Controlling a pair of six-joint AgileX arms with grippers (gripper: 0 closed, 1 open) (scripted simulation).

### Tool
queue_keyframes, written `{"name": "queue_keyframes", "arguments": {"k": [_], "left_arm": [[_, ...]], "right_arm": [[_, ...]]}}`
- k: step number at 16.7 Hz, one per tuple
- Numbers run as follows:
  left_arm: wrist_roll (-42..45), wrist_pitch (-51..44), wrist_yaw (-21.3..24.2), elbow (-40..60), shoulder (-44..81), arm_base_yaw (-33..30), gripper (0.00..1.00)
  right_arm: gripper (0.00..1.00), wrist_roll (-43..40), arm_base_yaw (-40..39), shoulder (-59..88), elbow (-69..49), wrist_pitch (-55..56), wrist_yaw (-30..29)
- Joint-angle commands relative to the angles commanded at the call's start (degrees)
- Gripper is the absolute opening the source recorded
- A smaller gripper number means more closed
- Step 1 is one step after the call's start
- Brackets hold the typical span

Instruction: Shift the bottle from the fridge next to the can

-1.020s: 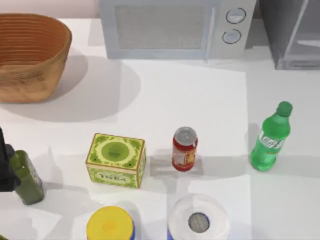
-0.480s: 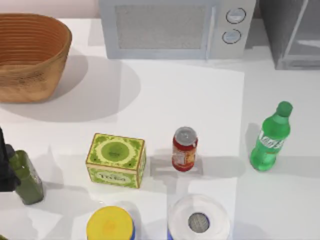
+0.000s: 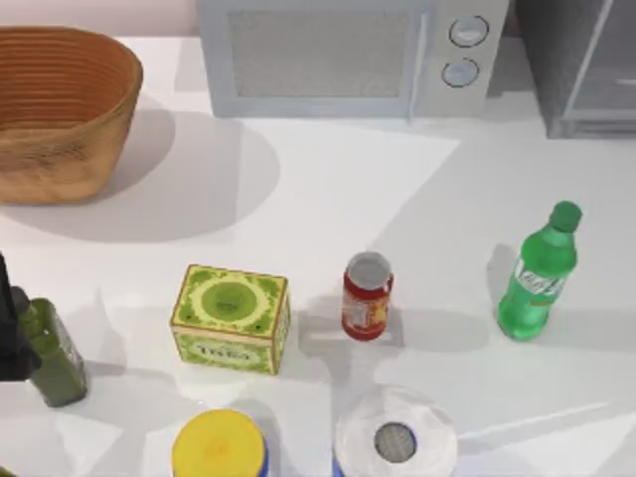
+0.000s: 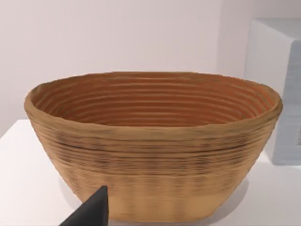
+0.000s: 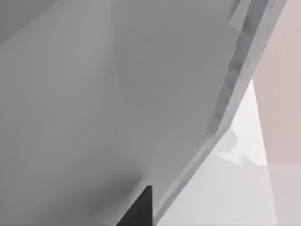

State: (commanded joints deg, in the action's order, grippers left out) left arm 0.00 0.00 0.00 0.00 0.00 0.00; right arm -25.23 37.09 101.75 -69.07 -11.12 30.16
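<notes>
The bottle (image 3: 538, 277) stands upright on the white table (image 3: 328, 199), out on the open surface, well to the right of the can (image 3: 367, 296) and roughly level with it. The fridge (image 3: 586, 65) sits in the far right corner, behind the bottle and well apart from it. I take the can as my landmark.

Just left of the can is a green square box (image 3: 231, 318) with an ornate lid, near but not touching. In front of the can, at the near edge, stands a white-lidded round container (image 3: 396, 437); left of that, a yellow-lidded tub (image 3: 219, 447). Far left of the can, at the table's left edge, stands a dark olive bottle (image 3: 52, 353), with a black part of my left arm (image 3: 12, 328) just beside it. Behind the can, against the back wall, is the microwave (image 3: 348, 55) with two round dials; far back left is a woven basket (image 3: 60, 109).

My left wrist view looks straight at that basket (image 4: 153, 146), with one dark fingertip (image 4: 91, 212) poking into the frame. My right wrist view faces a grey fridge panel (image 5: 103, 94) at close range, one dark fingertip (image 5: 140, 207) in frame.

I cannot tell from these views whether either gripper's jaws are wide or narrow.
</notes>
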Motion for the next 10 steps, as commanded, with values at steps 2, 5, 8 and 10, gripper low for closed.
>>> {"name": "queue_keyframes", "arguments": {"k": [2,5,8,10], "left_arm": [[0.0,0.0,0.0,0.0,0.0,0.0,1.0],[0.0,0.0,0.0,0.0,0.0,0.0,1.0],[0.0,0.0,0.0,0.0,0.0,0.0,1.0],[0.0,0.0,0.0,0.0,0.0,0.0,1.0]], "right_arm": [[1.0,5.59,-9.1,-1.72,2.61,3.12,-6.32],[1.0,14.09,-22.46,-4.73,6.84,7.89,-16.13],[1.0,21.07,-31.77,-7.43,10.41,11.83,-24.26],[1.0,23.87,-34.91,-8.61,11.86,13.44,-27.35]]}}
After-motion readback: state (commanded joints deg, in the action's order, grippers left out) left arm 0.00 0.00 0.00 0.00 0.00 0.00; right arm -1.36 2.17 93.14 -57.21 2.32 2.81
